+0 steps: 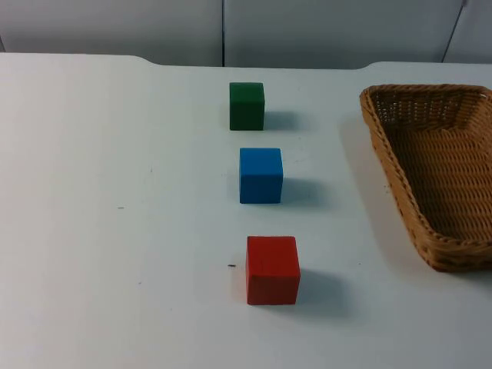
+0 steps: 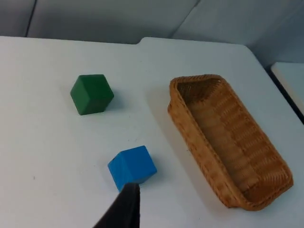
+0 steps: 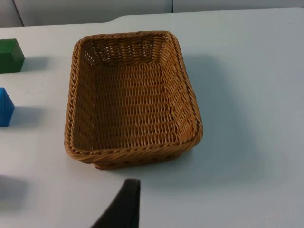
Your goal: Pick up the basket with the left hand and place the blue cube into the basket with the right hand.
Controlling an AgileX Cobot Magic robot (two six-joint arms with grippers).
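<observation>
The left gripper (image 2: 124, 209) hangs over the table just beside the blue cube (image 2: 132, 166), and I cannot tell if it is open or closed. The right gripper (image 3: 124, 205) hangs near the short end of the basket (image 3: 130, 97), and I cannot tell its state either. The blue cube is smooth, with flat sides and sharp corners. It sits on the white table (image 1: 115, 192), in the middle of a row of three cubes. The green cube (image 1: 247, 105) is behind it and the red cube (image 1: 272, 269) is in front. There is one basket, brown and woven, long with a twisted rim. It stands to the right of the cubes, well apart from them.
</observation>
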